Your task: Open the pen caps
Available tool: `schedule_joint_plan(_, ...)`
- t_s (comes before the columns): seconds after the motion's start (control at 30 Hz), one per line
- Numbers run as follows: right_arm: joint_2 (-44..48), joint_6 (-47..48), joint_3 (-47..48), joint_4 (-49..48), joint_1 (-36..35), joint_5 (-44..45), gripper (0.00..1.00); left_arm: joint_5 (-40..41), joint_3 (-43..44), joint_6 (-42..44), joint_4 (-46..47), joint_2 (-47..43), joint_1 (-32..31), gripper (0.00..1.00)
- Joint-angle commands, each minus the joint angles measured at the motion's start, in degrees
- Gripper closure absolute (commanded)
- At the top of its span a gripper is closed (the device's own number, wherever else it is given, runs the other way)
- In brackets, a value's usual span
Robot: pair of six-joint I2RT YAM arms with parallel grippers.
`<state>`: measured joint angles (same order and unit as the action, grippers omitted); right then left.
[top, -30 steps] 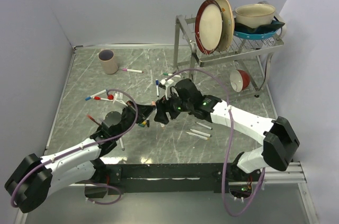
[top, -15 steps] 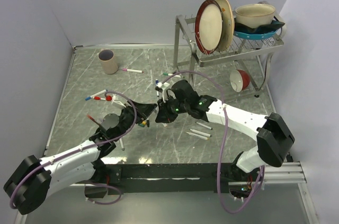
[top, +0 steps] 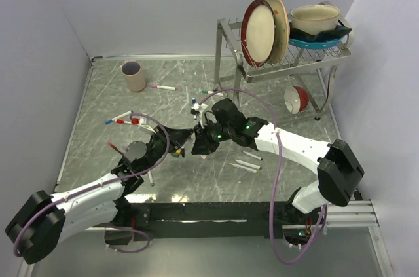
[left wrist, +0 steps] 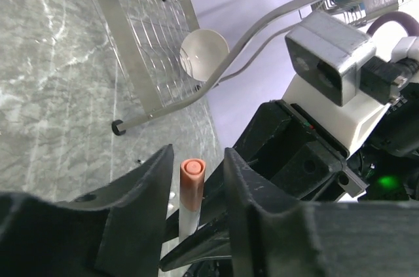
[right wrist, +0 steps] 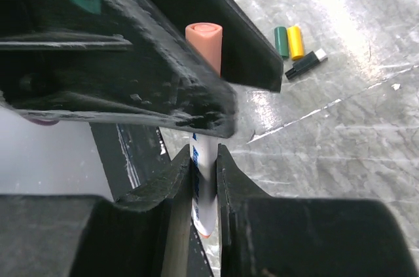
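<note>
A white pen [right wrist: 204, 185] is held above the table where the two arms meet. My right gripper [right wrist: 203, 152] is shut on its barrel. The pen's orange cap [left wrist: 192, 182] sticks up between the fingers of my left gripper [left wrist: 198, 162], with a thin gap on each side, so that gripper is open around the pen cap. From above, the left gripper [top: 185, 138] and right gripper [top: 198, 146] nearly touch. Loose green [right wrist: 280, 40] and yellow [right wrist: 296, 41] pen caps lie on the table below.
More capped pens lie at the left [top: 124, 119], near the cup [top: 162, 86] and in the middle [top: 194, 105]. Bare white barrels [top: 247, 162] lie to the right of the grippers. A cup [top: 134, 75] stands at the back left, a dish rack [top: 281, 61] at the back right.
My right gripper has shut on the pen's barrel. My left gripper has opened from shut and its jaws now stand loosely around the orange cap.
</note>
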<state>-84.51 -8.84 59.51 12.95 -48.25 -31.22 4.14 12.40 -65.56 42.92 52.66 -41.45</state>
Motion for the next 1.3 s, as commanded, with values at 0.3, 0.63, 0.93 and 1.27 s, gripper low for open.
schedule_joint_plan(0.3,-2.6,23.2,3.6,15.9,-0.4,-16.1,1.00,15.3,9.3,7.2,-21.1,-10.4,1.8,0.99)
schedule_joint_plan(0.63,-2.3,34.7,-1.6,25.4,-0.1,-12.8,1.00,16.3,16.0,4.7,-33.6,-12.9,18.3,0.99)
schedule_joint_plan(0.93,6.6,40.1,-5.4,28.1,7.0,6.5,1.00,2.6,12.7,-0.2,-45.9,-5.6,18.3,0.99)
schedule_joint_plan(1.27,6.5,39.7,-10.2,26.2,12.8,20.3,0.91,-1.9,6.0,-2.7,-51.6,-11.1,18.3,0.99)
